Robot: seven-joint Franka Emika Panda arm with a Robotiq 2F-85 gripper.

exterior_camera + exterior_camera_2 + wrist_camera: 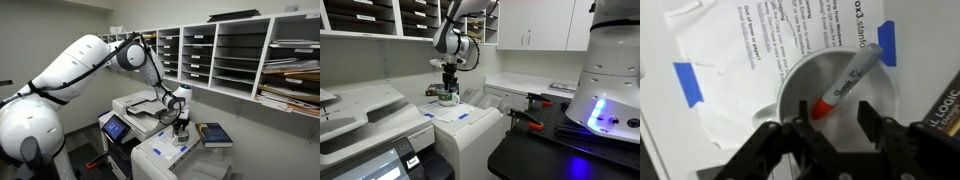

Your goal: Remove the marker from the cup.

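Directly below the gripper (837,138), whose two fingers (805,140) are spread apart and grasp nothing, one cup (800,85) sits on a paper sheet (730,60) with blue tape strips (687,83) at its edges. One red-capped marker (847,80) lies slanted inside it, its tail on the rim. One dark book (940,115) lies just beside the cup.

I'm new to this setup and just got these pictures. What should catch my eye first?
In the wrist view, a red-capped marker lies slanted in a pale cup, with the open gripper right over it. The cup sits on a printed sheet taped down with blue tape. A big white arm fills an exterior view.
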